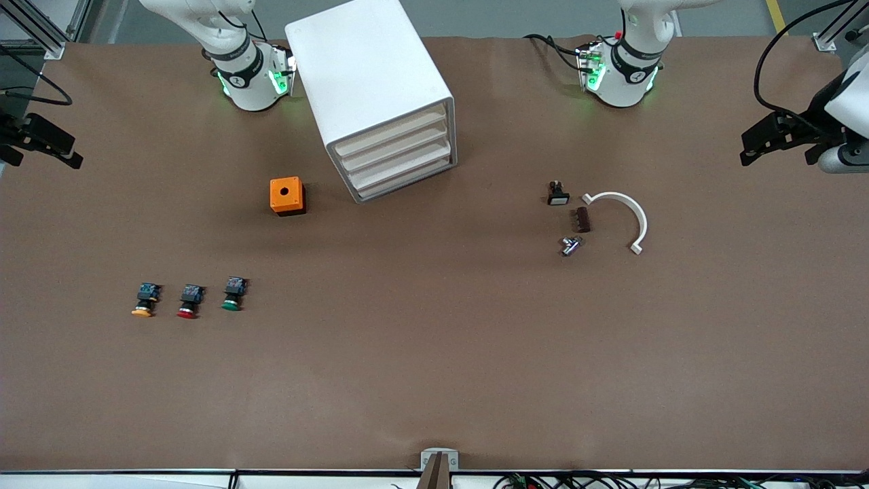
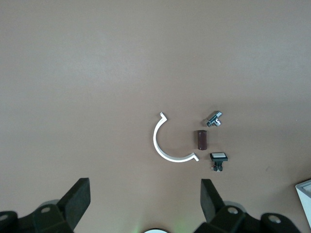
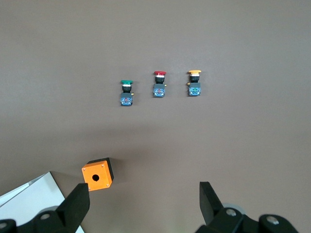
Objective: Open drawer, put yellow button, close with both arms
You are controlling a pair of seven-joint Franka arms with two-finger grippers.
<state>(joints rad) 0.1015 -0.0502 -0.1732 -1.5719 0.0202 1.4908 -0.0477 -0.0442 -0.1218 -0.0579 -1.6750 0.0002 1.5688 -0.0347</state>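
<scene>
Cabinet (image 1: pixel 377 88) stands between the arm bases, all four drawers shut, including the top drawer (image 1: pixel 390 132). Yellow button (image 1: pixel 144 301) lies on the table (image 1: pixel 434 353) toward the right arm's end, cap facing the front camera, beside the red button (image 1: pixel 189 301) and green button (image 1: pixel 233 293).

Right gripper (image 1: pixel 42 144) hangs at the table's edge at the right arm's end, fingers apart, holding nothing. Its wrist view shows all three buttons, with the orange box (image 3: pixel 97 174) closer to the cabinet than they are.

Left gripper (image 1: pixel 781 138) hangs over the left arm's end, fingers apart, holding nothing. Its wrist view shows the white clip (image 2: pixel 170 141), brown block (image 2: pixel 201 139), metal fitting (image 2: pixel 214 118) and square-capped switch (image 2: pixel 218 158); the buttons appear only in the other two views.
</scene>
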